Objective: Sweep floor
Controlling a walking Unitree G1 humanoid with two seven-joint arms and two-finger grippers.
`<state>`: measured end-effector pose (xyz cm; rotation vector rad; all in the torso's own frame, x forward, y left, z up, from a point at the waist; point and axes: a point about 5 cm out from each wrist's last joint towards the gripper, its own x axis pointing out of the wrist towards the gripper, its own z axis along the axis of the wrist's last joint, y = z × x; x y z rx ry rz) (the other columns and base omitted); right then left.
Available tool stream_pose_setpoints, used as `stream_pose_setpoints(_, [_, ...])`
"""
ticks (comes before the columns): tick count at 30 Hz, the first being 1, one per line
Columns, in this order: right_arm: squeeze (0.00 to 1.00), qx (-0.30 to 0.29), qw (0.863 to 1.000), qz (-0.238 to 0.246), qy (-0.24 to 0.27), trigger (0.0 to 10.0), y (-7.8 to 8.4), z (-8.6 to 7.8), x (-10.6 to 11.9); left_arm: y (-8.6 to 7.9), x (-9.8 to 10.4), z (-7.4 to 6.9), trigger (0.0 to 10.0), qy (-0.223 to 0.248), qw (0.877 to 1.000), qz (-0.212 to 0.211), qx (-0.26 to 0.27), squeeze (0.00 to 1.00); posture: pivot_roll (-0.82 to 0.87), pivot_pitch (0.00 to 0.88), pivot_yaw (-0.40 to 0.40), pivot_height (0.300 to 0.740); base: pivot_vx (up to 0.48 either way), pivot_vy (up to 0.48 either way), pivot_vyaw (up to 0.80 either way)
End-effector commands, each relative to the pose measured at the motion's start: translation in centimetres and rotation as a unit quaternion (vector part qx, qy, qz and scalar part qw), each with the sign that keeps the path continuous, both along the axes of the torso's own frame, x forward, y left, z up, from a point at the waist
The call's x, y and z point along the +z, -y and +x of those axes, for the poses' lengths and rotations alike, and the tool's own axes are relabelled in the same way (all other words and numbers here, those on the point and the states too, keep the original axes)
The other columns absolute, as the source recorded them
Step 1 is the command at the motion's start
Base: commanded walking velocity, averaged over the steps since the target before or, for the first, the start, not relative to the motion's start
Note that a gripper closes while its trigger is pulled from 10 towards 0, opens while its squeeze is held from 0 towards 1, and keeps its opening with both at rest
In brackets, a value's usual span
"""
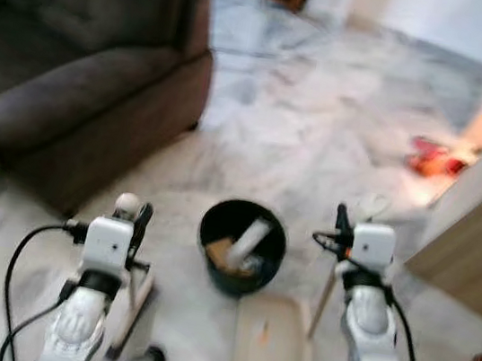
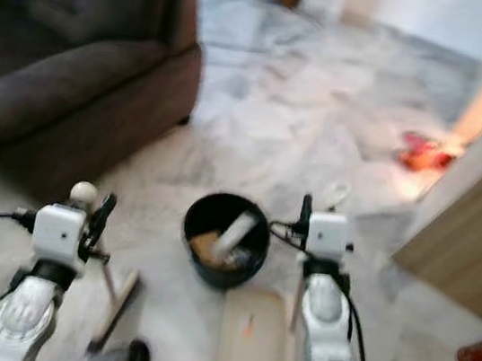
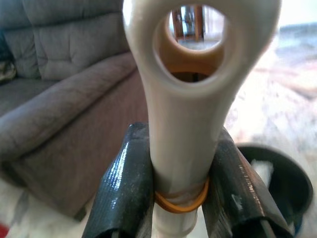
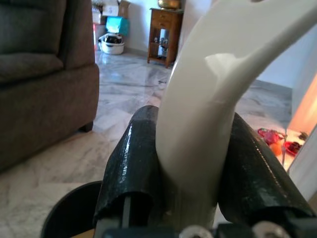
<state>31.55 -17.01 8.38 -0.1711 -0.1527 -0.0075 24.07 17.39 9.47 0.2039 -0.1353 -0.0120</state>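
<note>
Two tools are in hand. The left gripper (image 3: pixel 181 183) pinches the cream broom handle (image 3: pixel 190 99) just below its hanging loop, and the brush head (image 1: pixel 133 310) rests on the marble floor (image 1: pixel 323 120) beside the robot's left arm. The right gripper (image 4: pixel 198 163) is clamped on the white dustpan handle (image 4: pixel 218 89); the dustpan (image 1: pixel 272 338) lies flat on the floor with a small orange scrap in it, just in front of a black bin (image 1: pixel 241 244) that holds crumpled paper and a pale tube. A brown sofa (image 1: pixel 78 56) stands to the left, and some red and orange fruit lies well apart by the lit panel at the right. This looks like the collecting step. Next, probably, the dustpan must be lifted level and tipped over the bin's rim, or the broom drawn toward the pan for more debris.
</note>
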Motion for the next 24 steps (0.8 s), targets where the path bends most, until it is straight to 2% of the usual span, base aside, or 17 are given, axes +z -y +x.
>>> stream_pose_setpoints(1, [0.0,-0.003,1.0,0.0,0.02,10.0,0.33,0.18,0.72,0.08,0.96,0.35,10.0,0.023,1.0,0.003,-0.004,0.0,0.16,0.132,-0.041,0.74,-0.307,0.0,0.0])
stream_pose_setpoints(19, [0.0,-0.002,1.0,0.002,0.014,10.0,0.26,0.1,0.4,0.14,0.92,0.39,10.0,0.024,1.0,0.003,-0.006,0.0,0.16,0.131,-0.041,0.74,-0.305,0.0,0.0])
stream_pose_setpoints(24, [0.0,-0.001,1.0,0.004,0.012,10.0,0.19,0.13,0.34,0.08,0.83,0.44,10.0,0.021,1.0,0.007,-0.005,0.0,0.16,0.129,-0.04,0.74,0.0,0.0,0.0])
